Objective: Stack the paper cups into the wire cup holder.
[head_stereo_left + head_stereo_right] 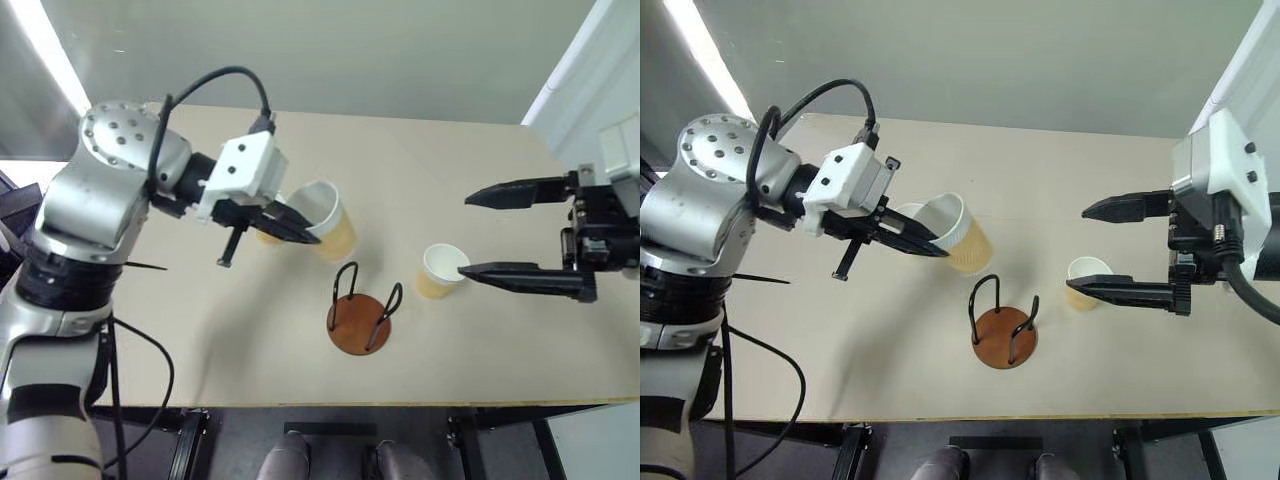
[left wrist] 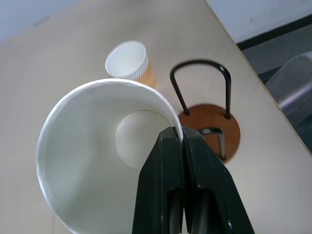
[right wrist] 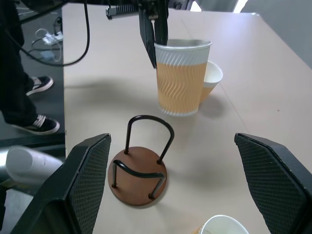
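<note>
Wire cup holder (image 1: 359, 316) stands near the front edge of the tabletop (image 1: 480, 180), reddish-brown disc base flat, black wire loops upright, nothing inside it. To the right of the holder, a small paper cup (image 1: 441, 270) stands upright on the tabletop, mouth open and white inside, no contents visible. Right gripper (image 1: 482, 235) hangs well above this cup, jaws spread wide and released, gripping nothing; the lower finger reaches across the cup's rim area, the upper finger sits well above and beyond it; no contact with the cup. Beyond and slightly left of the holder, the left gripper (image 1: 930, 243) has its jaws clenched on the rim of a larger paper cup (image 1: 957, 232), one finger inside the wall and one outside. That cup is lifted off the tabletop and tilted, mouth turned toward the left arm, its ribbed tan side facing the holder; white interior, no contents. Just behind the held cup, farther from the holder, a third paper cup (image 3: 210, 80) rests on the tabletop, partly hidden by the raised one. A person's dark trouser leg and sneaker (image 3: 35, 84) show on the floor past the tabletop's front edge.
</note>
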Controlling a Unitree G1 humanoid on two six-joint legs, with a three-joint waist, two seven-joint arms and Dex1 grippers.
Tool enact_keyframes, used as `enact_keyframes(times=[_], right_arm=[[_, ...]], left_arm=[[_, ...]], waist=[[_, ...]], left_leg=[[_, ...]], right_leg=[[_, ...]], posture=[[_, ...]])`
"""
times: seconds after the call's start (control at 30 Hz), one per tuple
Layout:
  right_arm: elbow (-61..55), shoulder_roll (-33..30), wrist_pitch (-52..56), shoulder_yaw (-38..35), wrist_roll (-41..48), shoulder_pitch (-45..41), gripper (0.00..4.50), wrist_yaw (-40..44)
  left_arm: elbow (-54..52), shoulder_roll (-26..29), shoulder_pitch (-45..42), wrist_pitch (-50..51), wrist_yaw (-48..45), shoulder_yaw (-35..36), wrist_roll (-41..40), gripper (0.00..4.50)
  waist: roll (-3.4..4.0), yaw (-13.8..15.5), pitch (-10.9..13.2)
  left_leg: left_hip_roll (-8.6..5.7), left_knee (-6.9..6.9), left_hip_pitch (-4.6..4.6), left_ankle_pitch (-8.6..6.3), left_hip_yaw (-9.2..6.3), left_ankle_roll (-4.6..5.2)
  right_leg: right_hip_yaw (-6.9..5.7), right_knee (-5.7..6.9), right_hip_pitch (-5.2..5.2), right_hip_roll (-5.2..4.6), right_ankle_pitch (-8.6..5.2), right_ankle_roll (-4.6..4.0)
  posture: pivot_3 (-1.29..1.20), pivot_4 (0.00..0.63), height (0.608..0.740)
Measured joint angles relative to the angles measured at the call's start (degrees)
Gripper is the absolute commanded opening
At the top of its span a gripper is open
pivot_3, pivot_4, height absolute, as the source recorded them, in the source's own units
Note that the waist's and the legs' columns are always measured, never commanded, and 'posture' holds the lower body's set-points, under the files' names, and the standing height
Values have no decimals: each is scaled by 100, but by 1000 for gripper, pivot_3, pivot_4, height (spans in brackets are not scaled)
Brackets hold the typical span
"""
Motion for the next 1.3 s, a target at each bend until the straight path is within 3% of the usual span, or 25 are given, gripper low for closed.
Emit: enact_keyframes(times=[0.4, 0.53, 0.9, 1.3], right_arm=[[-104, -298, 175, -466, 378, 318, 4159, -383], [-106, -332, 175, -492, 408, 365, 4159, -444], [-108, -360, 123, -608, 491, 448, 4159, -524], [-70, -397, -68, -518, 413, 452, 4159, -513]], left_arm=[[-234, -864, -363, 213, -31, -379, -272, 27], [-396, -862, -387, 262, -46, -544, -324, 27], [878, -764, -816, -694, -48, -1301, -180, 27], [243, -514, -775, -393, -59, -1492, -524, 27]], waist=[[1, 34, 0], [1, 42, 0], [3, 61, 0], [3, 66, -1]], left_leg=[[-12, 60, -27, -21, 1, 31], [-13, 61, -24, -21, 2, 32], [-16, 67, -34, -27, 2, 41], [-18, 72, -39, -29, 2, 46]], right_leg=[[6, 1, 6, -6, -3, 42], [7, 5, 6, -6, -4, 45], [10, 1, 3, -8, -5, 54], [11, -3, 1, -9, -4, 60]], posture=[[0, 150, 740], [0, 150, 740], [0, 150, 740], [0, 150, 740]])
